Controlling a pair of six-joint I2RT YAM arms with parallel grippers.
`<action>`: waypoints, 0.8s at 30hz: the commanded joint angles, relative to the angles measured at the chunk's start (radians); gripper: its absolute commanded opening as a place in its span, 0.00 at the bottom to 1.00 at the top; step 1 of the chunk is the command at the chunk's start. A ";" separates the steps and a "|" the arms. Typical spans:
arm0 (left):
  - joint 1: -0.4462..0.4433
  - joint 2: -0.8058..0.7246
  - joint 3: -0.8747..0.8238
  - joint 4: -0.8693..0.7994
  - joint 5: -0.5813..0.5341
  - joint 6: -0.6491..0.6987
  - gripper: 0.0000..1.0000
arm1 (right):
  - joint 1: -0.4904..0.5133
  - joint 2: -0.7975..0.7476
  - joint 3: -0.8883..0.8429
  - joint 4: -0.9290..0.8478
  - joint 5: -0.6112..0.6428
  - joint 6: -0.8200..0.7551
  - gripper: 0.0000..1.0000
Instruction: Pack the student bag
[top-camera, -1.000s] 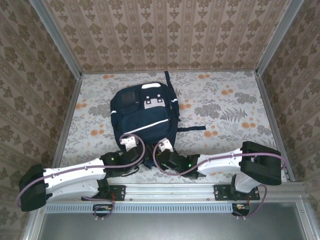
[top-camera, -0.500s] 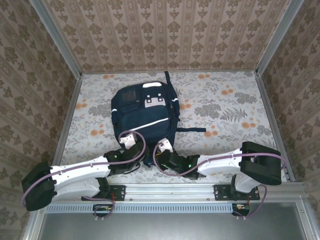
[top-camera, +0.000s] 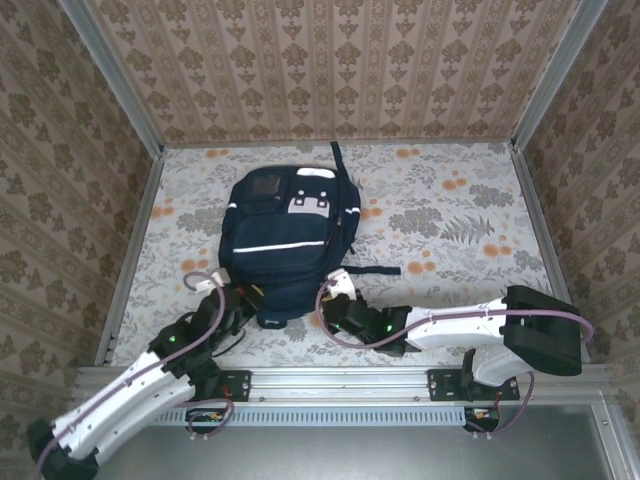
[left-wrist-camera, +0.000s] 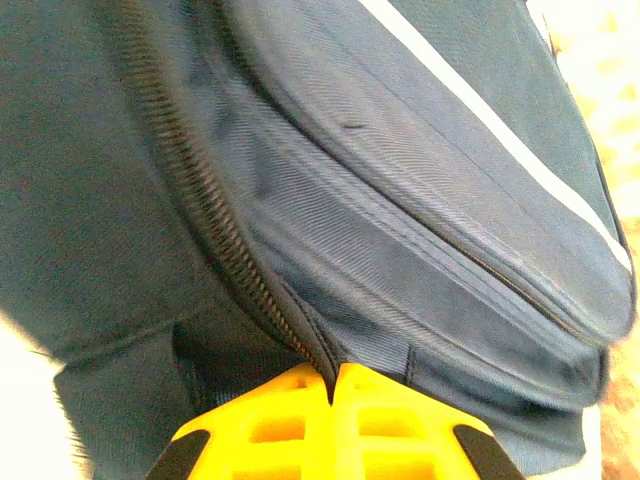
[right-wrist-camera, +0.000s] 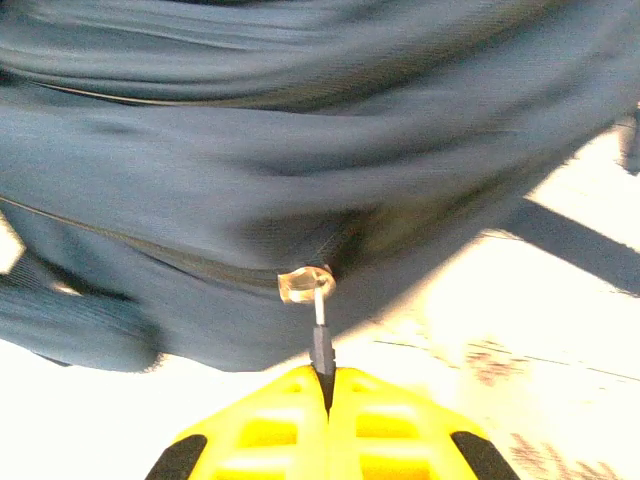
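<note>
Left fingers have just closed, pinching student bag fabric at the zip, near end. Right fingers are clamped on the zip pull. The bag lies left of tabletop centre. Likely braced for unzipping.

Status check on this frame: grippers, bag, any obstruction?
Left gripper shut, pinching student bag at its zipper. Right gripper shut on zipper pull. Bag lies flat on table. No obstruction seen.
</note>
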 joint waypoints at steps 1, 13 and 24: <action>0.100 -0.111 0.001 -0.248 -0.036 0.100 0.00 | -0.074 -0.023 -0.043 -0.131 0.099 0.009 0.00; 0.247 -0.142 0.055 -0.295 0.138 0.206 0.00 | -0.251 0.106 0.017 -0.047 0.055 -0.075 0.00; 0.248 -0.176 0.166 -0.408 0.146 0.271 0.00 | -0.431 0.261 0.092 0.059 0.072 -0.098 0.00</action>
